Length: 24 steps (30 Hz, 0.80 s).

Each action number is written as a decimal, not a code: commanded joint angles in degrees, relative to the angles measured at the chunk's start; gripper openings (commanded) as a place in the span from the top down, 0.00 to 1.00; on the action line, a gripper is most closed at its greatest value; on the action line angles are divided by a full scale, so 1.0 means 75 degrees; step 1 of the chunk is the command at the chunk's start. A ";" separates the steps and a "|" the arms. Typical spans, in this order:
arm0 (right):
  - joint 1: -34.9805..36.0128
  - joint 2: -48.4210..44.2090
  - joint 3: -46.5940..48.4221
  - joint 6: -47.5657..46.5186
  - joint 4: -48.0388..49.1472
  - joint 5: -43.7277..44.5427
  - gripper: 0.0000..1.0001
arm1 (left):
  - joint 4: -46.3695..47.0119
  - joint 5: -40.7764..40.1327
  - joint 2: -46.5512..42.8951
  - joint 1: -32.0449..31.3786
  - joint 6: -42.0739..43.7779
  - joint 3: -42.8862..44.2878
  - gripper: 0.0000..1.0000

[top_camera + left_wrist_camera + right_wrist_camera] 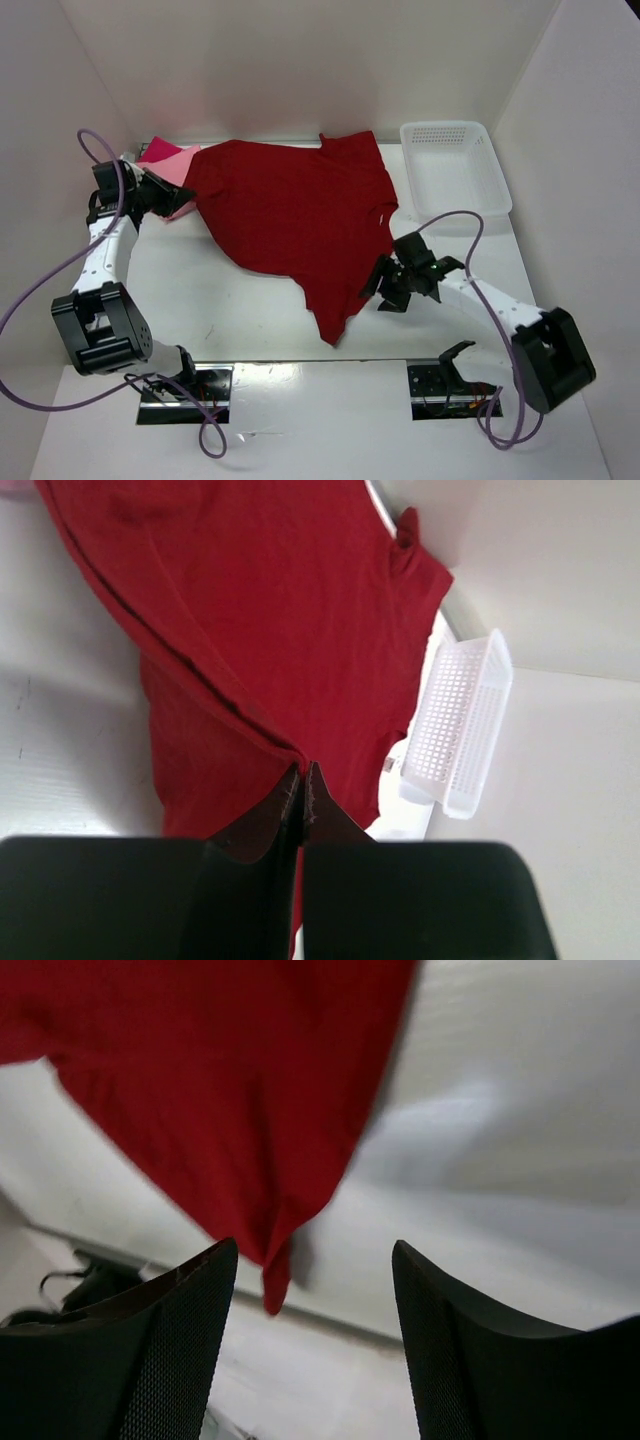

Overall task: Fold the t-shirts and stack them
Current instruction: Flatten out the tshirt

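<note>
Left gripper clamped tight on a fold of the dark red cloth t-shirt; right gripper released, jaws spread wide near its lower corner.

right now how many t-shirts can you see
3: dark red shirt spread centrally; pale pink shirt and crimson-pink shirt at far left, partly covered. Others may be hidden beneath.

A robot lab cell: plain white panels enclose a white table carrying two cabled arms.
</note>
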 commanded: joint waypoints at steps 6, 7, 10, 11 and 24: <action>-0.0029 0.2289 0.0534 -0.0213 0.1657 0.1121 0.50 | 0.0248 -0.0252 0.0123 -0.0705 0.0156 -0.0096 1.00; -0.0029 0.2385 0.0721 -0.0214 0.1784 0.1272 0.58 | 0.0249 -0.0252 0.0031 -0.0706 0.0156 -0.0189 1.00; -0.0286 0.2863 0.1247 -0.0295 0.1961 0.1577 0.91 | 0.0249 -0.0252 -0.0041 -0.0776 0.0225 -0.0190 1.00; -0.0415 0.2970 0.1424 -0.0366 0.1869 0.1869 0.96 | 0.0168 -0.0252 -0.0041 -0.0776 0.0226 -0.0190 1.00; -0.1623 0.1708 0.1513 -0.0965 0.1106 0.2167 0.38 | -0.0103 -0.0603 -0.0158 -0.0776 0.0625 -0.0331 1.00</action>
